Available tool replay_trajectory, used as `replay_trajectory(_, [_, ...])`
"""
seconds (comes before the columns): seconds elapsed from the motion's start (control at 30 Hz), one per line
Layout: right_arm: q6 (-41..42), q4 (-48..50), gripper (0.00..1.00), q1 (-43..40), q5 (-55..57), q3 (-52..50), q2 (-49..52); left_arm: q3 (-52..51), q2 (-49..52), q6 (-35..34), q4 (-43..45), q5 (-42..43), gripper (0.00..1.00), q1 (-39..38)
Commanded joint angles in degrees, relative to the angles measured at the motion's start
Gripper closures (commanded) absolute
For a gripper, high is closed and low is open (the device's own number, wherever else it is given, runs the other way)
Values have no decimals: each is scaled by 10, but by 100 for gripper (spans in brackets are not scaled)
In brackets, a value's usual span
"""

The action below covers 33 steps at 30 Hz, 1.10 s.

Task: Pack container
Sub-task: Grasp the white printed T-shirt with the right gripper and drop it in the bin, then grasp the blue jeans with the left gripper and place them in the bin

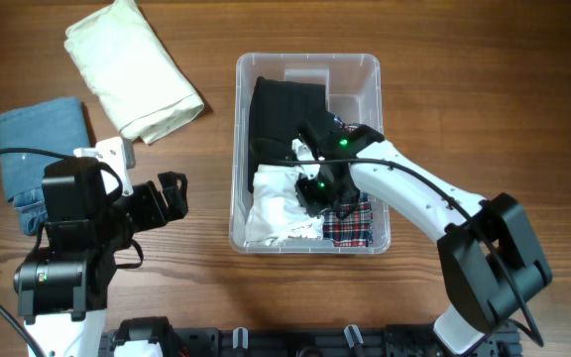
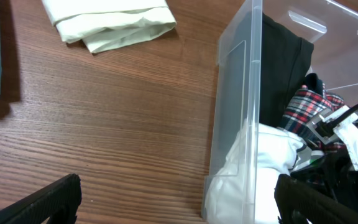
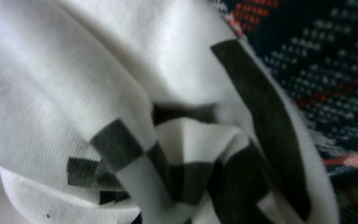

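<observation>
Two claws: the left claw (image 1: 173, 196), spread wide and empty, hangs left of the container (image 1: 238, 149) on the bench (image 1: 216, 40). The right claw (image 1: 315, 188) is buried in clothes (image 1: 285, 213) inside it, and I cannot tell its grip. Probably light, stiff, slick: grasp its rim.

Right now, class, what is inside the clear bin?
A black garment, a white garment and a plaid cloth, with the right gripper among them. They cover most of the base of the bin, so anything beneath is hidden.

Inside the clear container (image 1: 306, 59): black garment (image 1: 284, 109), white garment (image 1: 271, 213) with black blocks, red-and-navy plaid cloth (image 1: 353, 223). Left of the container: cream cloth (image 1: 132, 69), blue denim (image 1: 38, 139).
</observation>
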Motion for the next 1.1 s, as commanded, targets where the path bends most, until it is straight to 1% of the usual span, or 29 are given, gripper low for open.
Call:
replay_trajectory(0.0, [-13,-34,96,11,-5,28,28,9,1,-1,2,5,0,-2])
replay_trajectory(0.07, [-2,-66,96,11,33,90,-26,9,1,-1,2,5,0,-2])
replay_trajectory(0.1, [16,-76,86,11,73,125,-72,9,1,-1,1,5,0,-2])
replay_trajectory(0.13, [26,-76,65,7,91,148,-111,9,1,-1,1,5,0,-2])
replay_trajectory(0.17, [25,-73,0,1,92,158,-139,9,1,-1,1,5,0,-2])
replay_trajectory(0.2, [26,-60,0,-16,91,165,-193,9,1,-1,2,5,0,-2])
replay_trajectory(0.23, [25,-60,0,-31,90,165,-224,9,1,-1,2,5,0,-2])
replay_trajectory(0.3, [21,-77,0,-63,91,164,-258,9,3,-4,11,-11,0,-2])
replay_trajectory(0.37, [6,-112,0,-101,90,161,-262,9,16,-89,31,-123,0,13])
replay_trajectory(0.4, [-2,-126,0,-115,91,152,-258,9,32,-102,62,-141,0,42])
replay_trajectory(0.43, [-9,-134,0,-124,93,139,-250,16,52,-109,84,-139,0,70])
replay_trajectory(0.47, [-9,-133,0,-129,97,125,-243,48,102,-121,90,-138,0,129])
replay_trajectory(0.5, [-9,-130,0,-130,99,113,-239,69,127,-121,87,-131,0,155])
replay_trajectory(0.57, [-10,-128,0,-130,102,94,-226,149,220,-121,83,-58,0,254])
replay_trajectory(0.63, [-9,-121,0,-130,102,81,-221,204,303,-126,92,21,0,349])
replay_trajectory(0.67, [-9,-118,0,-130,101,71,-221,216,366,-164,116,29,0,419])
replay_trajectory(0.7, [-9,-120,0,-130,101,70,-221,216,396,-168,122,30,0,448])
replay_trajectory(0.77, [-9,-120,0,-130,101,70,-221,216,445,-169,127,30,0,480])
replay_trajectory(0.8, [-7,-122,0,-130,101,70,-221,216,500,-165,137,42,0,501])
replay_trajectory(0.9, [-6,-132,0,-130,101,70,-221,216,601,-129,174,67,0,507])
replay_trajectory(0.97, [9,-137,0,-130,101,70,-221,216,635,-101,196,54,0,507])
replay_trajectory(1.03, [17,-137,0,-130,99,70,-221,216,653,-101,213,16,0,508])
replay_trajectory(1.07, [23,-137,0,-130,99,70,-221,216,657,-92,221,16,0,508])
